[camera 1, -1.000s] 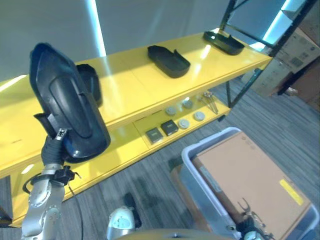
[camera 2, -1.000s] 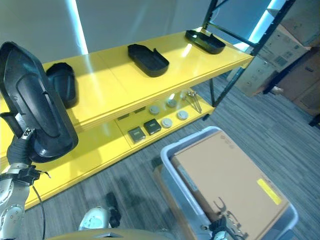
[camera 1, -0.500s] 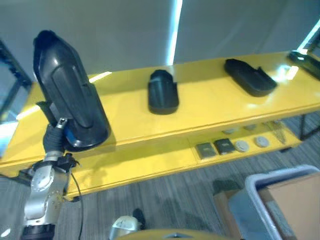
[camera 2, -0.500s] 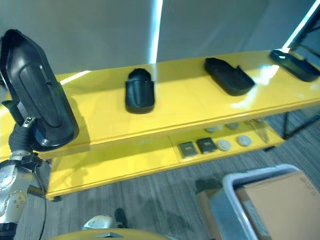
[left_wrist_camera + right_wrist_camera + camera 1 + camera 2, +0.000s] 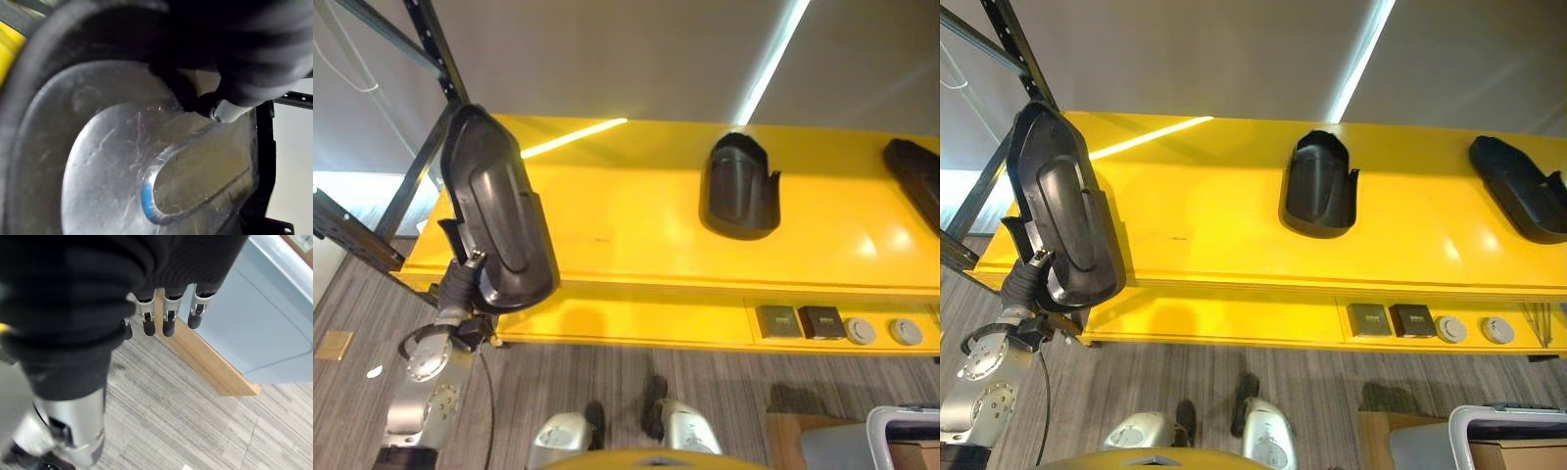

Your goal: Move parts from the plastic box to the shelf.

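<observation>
A glossy yellow metal shelf [image 5: 636, 230] spans the grey-carpeted room. The left hand [image 5: 460, 284] grips the lower end of a long black moulded plastic part [image 5: 499, 220], held upright over the shelf's left end. The right hand [image 5: 166, 316] hangs straight-fingered beside the pale blue plastic box [image 5: 254, 328].

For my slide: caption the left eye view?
Left hand holds a black part upright beside the yellow shelf.

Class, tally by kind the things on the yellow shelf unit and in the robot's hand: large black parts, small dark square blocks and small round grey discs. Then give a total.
Large black parts: 4, one held in the left hand, three on the top shelf
Small dark square blocks: 4
Small round grey discs: 4
Total: 12
</observation>
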You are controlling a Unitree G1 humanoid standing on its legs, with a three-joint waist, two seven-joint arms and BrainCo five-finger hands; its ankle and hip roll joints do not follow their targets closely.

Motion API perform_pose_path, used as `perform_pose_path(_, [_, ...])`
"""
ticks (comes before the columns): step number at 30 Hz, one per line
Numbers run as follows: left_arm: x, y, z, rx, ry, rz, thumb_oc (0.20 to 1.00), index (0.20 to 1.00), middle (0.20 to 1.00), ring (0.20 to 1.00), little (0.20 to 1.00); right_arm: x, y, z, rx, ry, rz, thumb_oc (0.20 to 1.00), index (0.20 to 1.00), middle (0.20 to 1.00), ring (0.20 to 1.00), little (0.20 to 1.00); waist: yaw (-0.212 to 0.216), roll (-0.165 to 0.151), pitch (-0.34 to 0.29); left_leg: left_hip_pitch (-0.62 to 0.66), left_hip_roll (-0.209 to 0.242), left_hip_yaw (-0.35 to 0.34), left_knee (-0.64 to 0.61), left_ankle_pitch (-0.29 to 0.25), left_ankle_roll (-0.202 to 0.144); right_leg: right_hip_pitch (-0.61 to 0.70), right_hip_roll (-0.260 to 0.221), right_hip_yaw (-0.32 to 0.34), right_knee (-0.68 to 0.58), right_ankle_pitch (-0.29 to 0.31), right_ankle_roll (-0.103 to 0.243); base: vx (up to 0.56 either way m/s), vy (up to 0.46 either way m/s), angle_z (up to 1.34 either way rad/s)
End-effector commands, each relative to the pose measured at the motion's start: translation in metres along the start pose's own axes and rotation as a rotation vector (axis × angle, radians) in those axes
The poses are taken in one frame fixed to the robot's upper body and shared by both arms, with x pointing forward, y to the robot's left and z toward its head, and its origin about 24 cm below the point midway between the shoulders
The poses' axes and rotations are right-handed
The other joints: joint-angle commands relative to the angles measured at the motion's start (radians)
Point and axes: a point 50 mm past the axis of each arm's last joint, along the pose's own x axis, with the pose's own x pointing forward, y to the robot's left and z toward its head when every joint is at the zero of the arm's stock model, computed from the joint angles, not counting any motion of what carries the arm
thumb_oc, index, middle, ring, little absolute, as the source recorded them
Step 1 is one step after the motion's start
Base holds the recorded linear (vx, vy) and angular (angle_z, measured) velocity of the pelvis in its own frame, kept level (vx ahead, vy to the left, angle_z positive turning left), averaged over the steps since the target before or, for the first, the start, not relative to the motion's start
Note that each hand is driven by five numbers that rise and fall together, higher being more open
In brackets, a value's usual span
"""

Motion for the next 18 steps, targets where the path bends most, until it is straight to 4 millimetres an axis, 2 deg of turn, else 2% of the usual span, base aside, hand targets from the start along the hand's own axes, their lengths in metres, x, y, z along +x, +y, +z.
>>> perform_pose_path(1, [0.014, -0.03, 0.053, -0.028, -0.257, -0.123, 0.2, 0.2, 0.2, 0.2, 0.2, 0.002, -0.005, -0.012, -0.065, 0.048, -0.003, 1.0, 1.0, 1.0, 1.0, 1.0, -0.018, 0.003, -0.035, -0.013, 0.018, 0.009, -0.096, 0.032, -0.077, 0.123, 0.022, -0.007, -0.199, 0.061, 0.019, 0.1, -0.044, -0.1])
perform_pose_path(10, [0.007, -0.022, 0.046, -0.039, -0.203, -0.118, 0.2, 0.2, 0.2, 0.2, 0.2, 0.001, 0.002, -0.022, -0.057, 0.061, 0.019, 1.0, 1.0, 1.0, 1.0, 1.0, -0.017, 0.004, -0.04, -0.029, 0.021, 0.015, -0.016, -0.002, -0.087, 0.156, 0.018, -0.017, -0.204, 0.041, 0.004, 0.1, -0.043, -0.02])
perform_pose_path(13, [0.007, -0.02, 0.044, -0.033, -0.193, -0.095, 0.2, 0.2, 0.2, 0.2, 0.2, 0.001, 0.005, -0.026, -0.052, 0.069, 0.029, 1.0, 1.0, 1.0, 1.0, 1.0, -0.021, 0.005, -0.039, -0.037, 0.021, 0.023, 0.04, -0.036, -0.092, 0.167, 0.012, -0.019, -0.196, 0.023, 0.004, 0.1, -0.023, 0.0])
perform_pose_path(14, [0.008, -0.022, 0.043, -0.026, -0.185, -0.092, 0.2, 0.2, 0.2, 0.2, 0.2, 0.001, 0.006, -0.029, -0.032, 0.078, 0.026, 1.0, 1.0, 1.0, 1.0, 1.0, -0.035, 0.002, -0.029, -0.055, 0.053, 0.088, 0.103, -0.045, -0.1, 0.168, -0.005, -0.042, -0.175, 0.016, -0.002, 0.0, 0.0, 0.0])
perform_pose_path(15, [0.011, -0.024, 0.042, -0.013, -0.19, -0.087, 0.2, 0.2, 0.2, 0.2, 0.2, 0.001, 0.006, -0.03, -0.001, 0.09, 0.011, 1.0, 1.0, 1.0, 1.0, 1.0, -0.05, 0.005, -0.014, -0.079, 0.103, 0.119, 0.182, -0.049, -0.112, 0.156, -0.017, -0.059, -0.137, -0.002, -0.012, -0.06, 0.039, 0.09])
perform_pose_path(18, [0.015, -0.027, 0.043, 0.028, -0.211, -0.073, 0.2, 0.2, 0.2, 0.2, 0.2, 0.002, 0.001, -0.032, 0.028, 0.098, -0.003, 1.0, 1.0, 1.0, 1.0, 1.0, -0.061, 0.018, -0.004, -0.091, 0.146, 0.107, 0.202, -0.009, -0.126, 0.127, -0.027, -0.06, -0.093, -0.017, -0.025, -0.05, 0.148, 0.36])
